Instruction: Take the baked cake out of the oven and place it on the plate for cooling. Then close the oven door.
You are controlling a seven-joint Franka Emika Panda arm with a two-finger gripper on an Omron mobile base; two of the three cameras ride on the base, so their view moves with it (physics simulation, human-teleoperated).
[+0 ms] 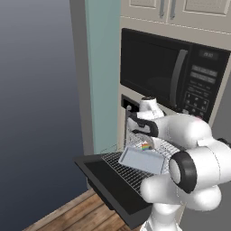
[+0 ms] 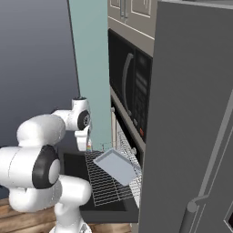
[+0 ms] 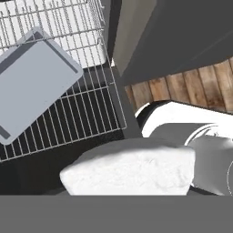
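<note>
Step in hand: judged to be carrying the cake [image 1: 145, 146] away from the oven [image 1: 130, 104] towards a plate; door closing not yet begun.
Cake: seen as a small rainbow-striped piece just under the hand, above the far edge of the grey tray [image 1: 142, 160]; probably also the white crumbly lump [image 3: 132, 170] at the bottom of the hand view.
Gripper [image 2: 87, 146]: hung over the outer end of the wire rack [image 1: 122, 170], pointing down; finger spread could not be told, tips hidden; looked to be carrying the cake, but contact was not shown.
Oven door [image 1: 113, 187]: lay fully open and level, with the rack drawn out over it.
Tray: rested flat on the rack, askew, bare; could not be told whether meant as the plate.
Doing it well: cake best kept level and lifted clear of the rack wires before any swing; slow travel, since a soft piece would crumble under a hard squeeze; set down squarely on a bare flat surface, released only once resting.
Risk: wrist or elbow catching the open door or the microwave [image 1: 153, 67] above.
Counts: one oven, one oven door, one drawn-out rack, one tray, one cake piece, one microwave.
</note>
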